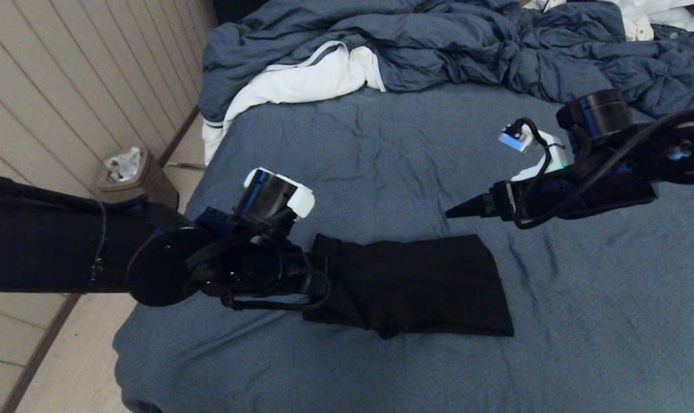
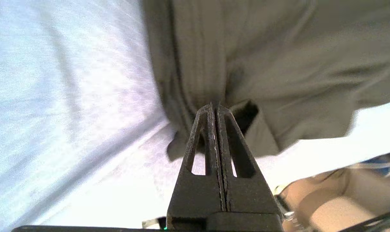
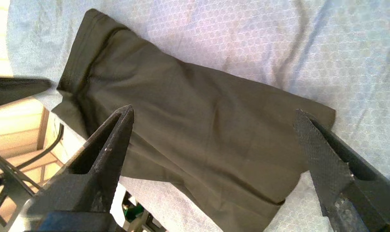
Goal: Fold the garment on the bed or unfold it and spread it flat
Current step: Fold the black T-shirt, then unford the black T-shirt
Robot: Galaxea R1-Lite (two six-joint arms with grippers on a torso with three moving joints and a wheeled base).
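The garment (image 1: 421, 281) is a pair of black shorts folded into a long band, plain side up, lying across the near middle of the bed (image 1: 381, 149). My left gripper (image 1: 318, 275) is at the band's left end. In the left wrist view its jaws are pressed together at the tip (image 2: 214, 105), and the garment (image 2: 278, 64) gathers into pleats there. My right gripper (image 1: 459, 211) hovers just above the band's far right corner. Its fingers stand wide open over the garment (image 3: 188, 122) with nothing between them (image 3: 214, 112).
A crumpled blue-grey duvet (image 1: 467, 40) is heaped along the far side of the bed. A white cloth (image 1: 307, 77) with a striped edge hangs over the far left corner. A waste bin (image 1: 132, 175) stands on the floor by the panelled wall at the left.
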